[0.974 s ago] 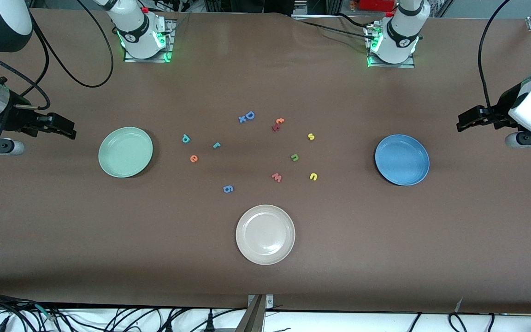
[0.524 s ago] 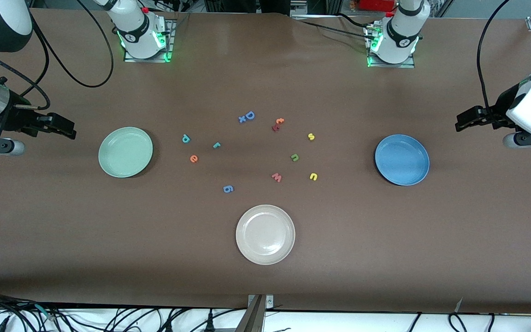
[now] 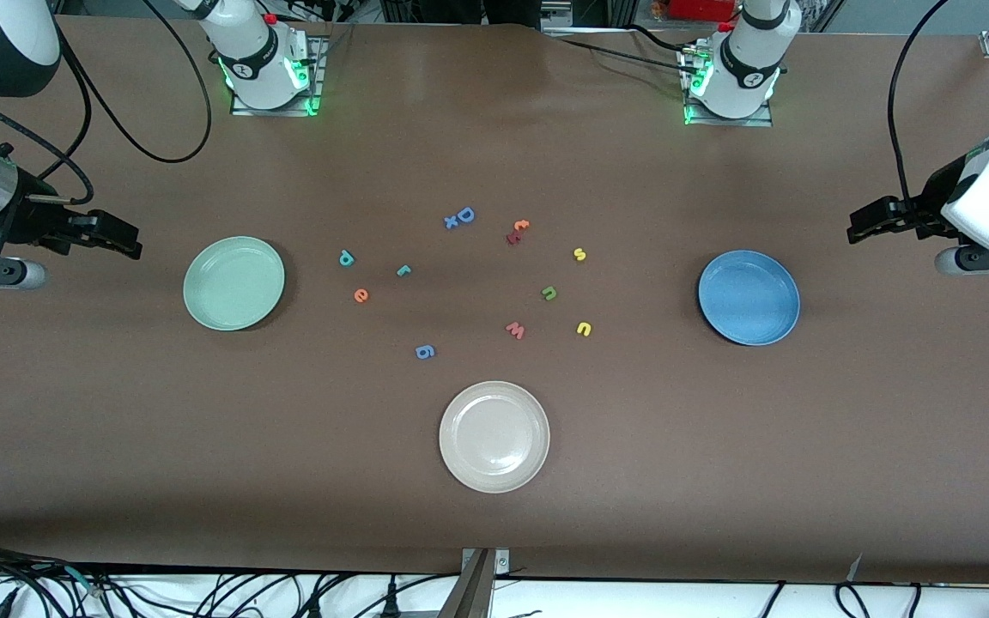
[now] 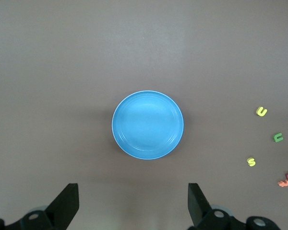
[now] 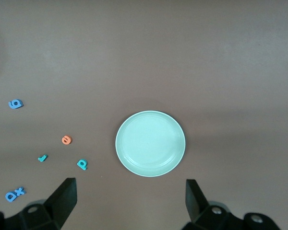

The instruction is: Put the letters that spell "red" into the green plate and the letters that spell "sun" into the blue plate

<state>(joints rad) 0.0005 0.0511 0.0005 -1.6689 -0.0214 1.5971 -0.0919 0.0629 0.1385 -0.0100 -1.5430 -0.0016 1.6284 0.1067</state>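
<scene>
The green plate [image 3: 233, 283] [image 5: 150, 143] lies empty toward the right arm's end, the blue plate [image 3: 749, 298] [image 4: 148, 124] empty toward the left arm's end. Between them on the table lie teal "d" [image 3: 346, 257], teal "r" [image 3: 403, 270], orange "e" [image 3: 361, 295], yellow "s" [image 3: 579, 254], green "n" [image 3: 549, 293] and yellow "u" [image 3: 583, 328]. My right gripper [image 3: 124, 241] [image 5: 130, 199] hangs open beside the green plate, at the table's end. My left gripper [image 3: 860, 224] [image 4: 133, 201] hangs open beside the blue plate. Both hold nothing.
A beige-white plate [image 3: 494, 436] sits nearer the front camera than the letters. Other letters lie among them: red "w" [image 3: 515, 330], blue "g" [image 3: 425, 351], blue "D" pair [image 3: 459, 217], orange-and-red pair [image 3: 517, 230]. Cables [image 3: 117, 129] trail near the arm bases.
The left arm has stayed still. The right arm, the plates and the letters have not moved.
</scene>
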